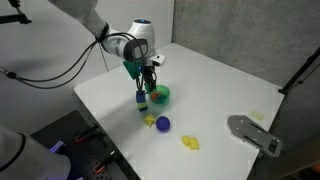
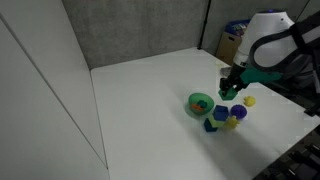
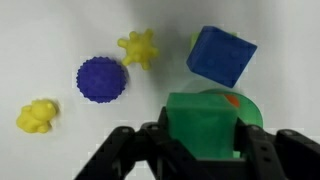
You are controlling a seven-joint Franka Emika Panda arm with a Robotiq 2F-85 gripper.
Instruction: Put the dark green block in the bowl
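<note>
My gripper [image 3: 205, 140] is clenched on the green block [image 3: 205, 120]. My fingers [image 3: 150, 150] press its two side faces, and the cube fills the gap between them. It looks like a small solid cube, stiff and light, so I judge it won't give or sag under the squeeze. Its faces seem smooth, so the risk is a slip or a twist if I catch it by an edge. Pads flat on two opposite faces, near the middle, is the hold to have, and that seems to be what I've got. The block is clear of the table [image 1: 220, 80].

Just behind the block, partly hidden, is the bowl [image 3: 252, 112], with something orange in it. In an exterior view the bowl [image 1: 163, 97] sits just beside my fingers, not squarely under them, I judge.

Beyond lies the blue block [image 3: 220, 55], tilted. Off to the side are the yellow star [image 3: 140, 47], the purple ball [image 3: 102, 78] and a yellow lump [image 3: 38, 116].
</note>
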